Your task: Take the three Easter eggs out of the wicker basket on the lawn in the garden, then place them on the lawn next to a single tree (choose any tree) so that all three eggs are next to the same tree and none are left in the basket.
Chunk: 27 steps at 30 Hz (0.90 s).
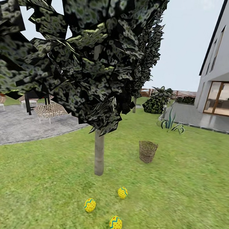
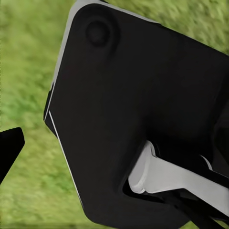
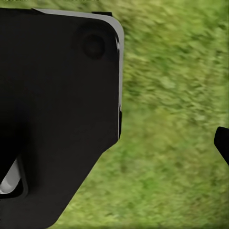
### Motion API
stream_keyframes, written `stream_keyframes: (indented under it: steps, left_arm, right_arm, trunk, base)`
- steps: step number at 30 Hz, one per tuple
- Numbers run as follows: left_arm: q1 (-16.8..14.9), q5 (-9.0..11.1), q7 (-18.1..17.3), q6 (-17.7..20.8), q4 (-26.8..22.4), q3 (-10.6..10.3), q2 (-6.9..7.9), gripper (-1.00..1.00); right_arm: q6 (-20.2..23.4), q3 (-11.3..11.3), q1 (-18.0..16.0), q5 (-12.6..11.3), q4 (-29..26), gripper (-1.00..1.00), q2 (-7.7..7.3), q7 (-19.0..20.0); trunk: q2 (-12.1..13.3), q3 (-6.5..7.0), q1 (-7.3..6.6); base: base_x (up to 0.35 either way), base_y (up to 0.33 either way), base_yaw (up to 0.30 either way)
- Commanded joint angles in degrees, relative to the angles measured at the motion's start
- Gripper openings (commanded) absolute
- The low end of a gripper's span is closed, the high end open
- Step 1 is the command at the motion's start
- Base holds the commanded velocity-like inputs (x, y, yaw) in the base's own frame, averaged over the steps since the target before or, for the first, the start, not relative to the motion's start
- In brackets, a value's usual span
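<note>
While 3 Easter eggs [image 1: 117, 209] are seen on the lawn [image 1: 183, 200] beside the tree [image 1: 99, 154], apart from the wicker basket [image 1: 147, 151], neither end effector's opening can be told.

A black robot panel [image 2: 143, 119] with a pale bracket — blurred green lawn [image 2: 28, 71] behind it.

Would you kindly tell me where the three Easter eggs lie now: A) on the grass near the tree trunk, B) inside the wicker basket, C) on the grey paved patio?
A: three eggs lie on the lawn before the tree, apart from the wicker basket.
</note>
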Motion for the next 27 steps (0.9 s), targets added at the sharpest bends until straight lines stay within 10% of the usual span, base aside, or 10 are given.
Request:
stream_keyframes:
  steps: [1,27]
  left_arm:
    - [-0.05,0.62,-0.23,0.19,0.12,0.1,0.04,1.0]
    - [-0.04,0.76,0.01,0.52,-0.02,0.39,0.4,1.0]
  right_arm:
    - [0.1,0.12,-0.05,0.0,0.08,1.0,-0.01,-0.13]
    - [0.02,0.01,-0.05,-0.01,-0.2,1.0,-0.52,-0.09]
  trunk:
    - [-0.04,-0.02,0.02]
    - [-0.04,-0.02,0.02]
  base:
    - [0.0,0.0,0.0]
    - [0.0,0.0,0.0]
